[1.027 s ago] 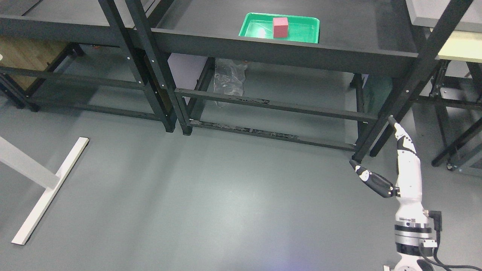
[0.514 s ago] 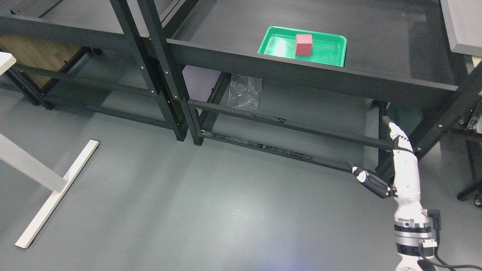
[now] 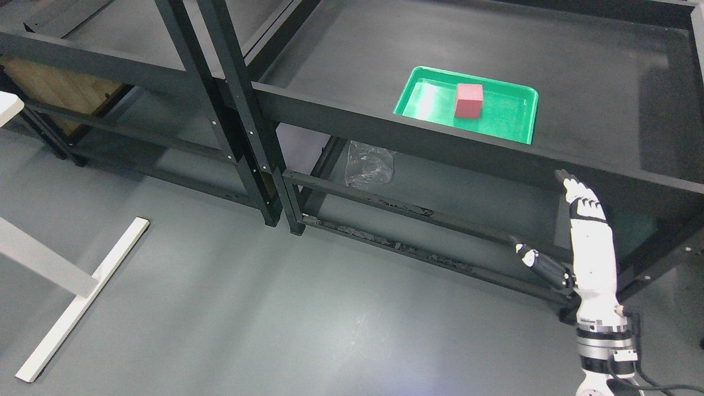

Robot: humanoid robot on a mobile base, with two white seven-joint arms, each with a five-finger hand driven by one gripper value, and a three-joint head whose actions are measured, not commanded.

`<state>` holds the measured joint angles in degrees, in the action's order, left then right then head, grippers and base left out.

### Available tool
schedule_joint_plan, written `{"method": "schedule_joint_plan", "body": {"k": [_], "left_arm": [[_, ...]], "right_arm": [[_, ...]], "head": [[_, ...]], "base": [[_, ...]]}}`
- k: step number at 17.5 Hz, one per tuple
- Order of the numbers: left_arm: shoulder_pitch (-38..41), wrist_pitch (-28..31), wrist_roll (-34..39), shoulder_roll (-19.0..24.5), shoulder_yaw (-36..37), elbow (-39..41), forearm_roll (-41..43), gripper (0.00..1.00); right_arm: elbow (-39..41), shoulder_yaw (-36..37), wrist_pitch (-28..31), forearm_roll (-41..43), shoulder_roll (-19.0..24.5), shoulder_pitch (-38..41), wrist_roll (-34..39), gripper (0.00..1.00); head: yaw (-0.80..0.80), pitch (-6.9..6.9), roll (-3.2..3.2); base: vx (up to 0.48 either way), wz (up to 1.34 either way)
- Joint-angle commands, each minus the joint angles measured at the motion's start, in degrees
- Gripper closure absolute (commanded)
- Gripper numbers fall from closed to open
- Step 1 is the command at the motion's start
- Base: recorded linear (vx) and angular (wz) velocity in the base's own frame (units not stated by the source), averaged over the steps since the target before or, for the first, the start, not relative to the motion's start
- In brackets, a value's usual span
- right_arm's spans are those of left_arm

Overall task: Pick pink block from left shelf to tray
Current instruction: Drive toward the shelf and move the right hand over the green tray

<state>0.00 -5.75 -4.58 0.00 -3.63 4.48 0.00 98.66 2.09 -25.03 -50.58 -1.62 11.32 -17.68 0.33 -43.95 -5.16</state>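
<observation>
A pink block sits upright inside a green tray on the dark shelf top of the right-hand rack. My right hand shows at the lower right, below the shelf's front edge and well clear of the tray. Its fingers are stretched out straight and its thumb sticks out to the left, holding nothing. My left arm does not show.
A second dark rack stands to the left, its black posts meeting the right rack's. A clear plastic bag lies on the floor under the shelf. A white table foot crosses the grey floor at the left.
The camera has moved, so the whole scene has slid down and to the right. The block stays in the tray. My right hand keeps its spread pose at the lower right.
</observation>
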Motion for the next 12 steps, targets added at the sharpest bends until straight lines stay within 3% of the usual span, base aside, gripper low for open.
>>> {"method": "schedule_joint_plan", "body": {"k": [1, 12], "left_arm": [[0.4, 0.0, 0.0, 1.0, -0.1, 0.0, 0.1, 0.0], [0.4, 0.0, 0.0, 1.0, 0.0, 0.0, 0.1, 0.0]], "right_arm": [[0.1, 0.2, 0.5, -3.6, 0.5, 0.4, -0.5, 0.0], [0.0, -1.3, 0.6, 2.3, 0.6, -0.3, 3.0, 0.0]], "head": [[0.0, 0.0, 0.0], [0.0, 0.0, 0.0]], "base": [[0.237, 0.15], [0.229, 0.12]]}}
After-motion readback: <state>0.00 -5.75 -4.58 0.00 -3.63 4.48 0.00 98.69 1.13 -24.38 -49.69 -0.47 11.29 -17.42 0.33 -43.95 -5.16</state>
